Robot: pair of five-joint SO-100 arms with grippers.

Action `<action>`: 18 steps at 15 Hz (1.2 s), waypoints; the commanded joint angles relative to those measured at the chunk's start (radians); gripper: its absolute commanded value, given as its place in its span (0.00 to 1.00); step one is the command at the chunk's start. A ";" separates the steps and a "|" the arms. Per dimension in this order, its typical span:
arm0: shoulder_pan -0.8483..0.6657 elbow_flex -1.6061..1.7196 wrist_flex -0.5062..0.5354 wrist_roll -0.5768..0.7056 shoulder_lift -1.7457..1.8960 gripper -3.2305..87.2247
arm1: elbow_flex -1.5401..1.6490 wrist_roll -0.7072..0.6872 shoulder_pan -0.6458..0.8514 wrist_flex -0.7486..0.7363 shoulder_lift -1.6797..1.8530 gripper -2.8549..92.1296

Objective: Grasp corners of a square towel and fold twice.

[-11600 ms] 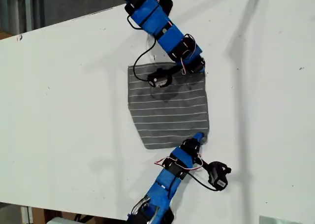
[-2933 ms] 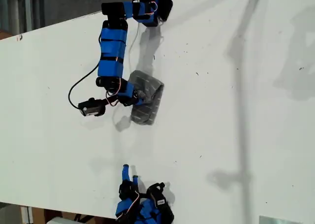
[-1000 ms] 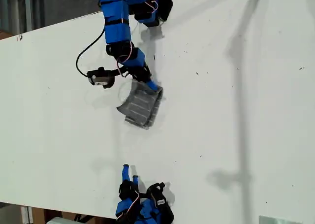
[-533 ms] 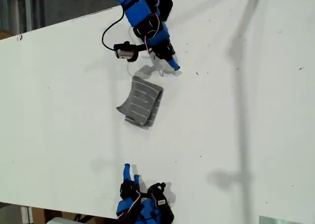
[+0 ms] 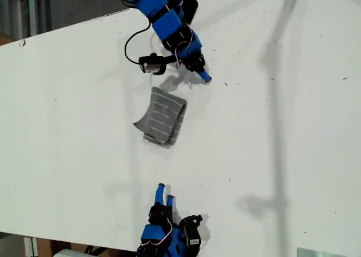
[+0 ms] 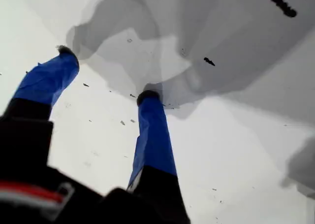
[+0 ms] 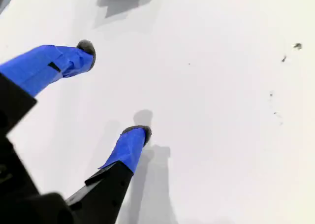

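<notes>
Arm lifted off folded towel [image 5: 162,116], corners indistinct

One towel [image 5: 162,116] lay on the table [image 5: 293,127], folded into a small bundle. Two blue arms were in the exterior view, one at the table's far edge and one at its near edge. Each wrist view showed one gripper with two blue fingers set apart: my first gripper [image 6: 106,74] and my second gripper [image 7: 115,88]. There was one table.
</notes>
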 commanded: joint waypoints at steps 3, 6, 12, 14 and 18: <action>0.310 0.012 -0.002 -0.067 0.014 0.33 | -0.009 0.072 -0.087 0.002 -0.086 0.16; 0.482 0.014 -0.005 -0.089 0.023 0.28 | -0.146 0.064 -0.152 0.143 -0.353 0.19; 0.500 0.021 -0.021 0.549 0.035 0.25 | -1.081 0.098 -0.092 0.920 -1.302 0.16; 0.500 0.021 -0.021 0.549 0.035 0.25 | -1.218 0.161 -0.081 0.994 -1.376 0.16; 0.500 0.021 -0.021 0.549 0.035 0.25 | -1.177 0.153 -0.101 0.986 -1.150 0.16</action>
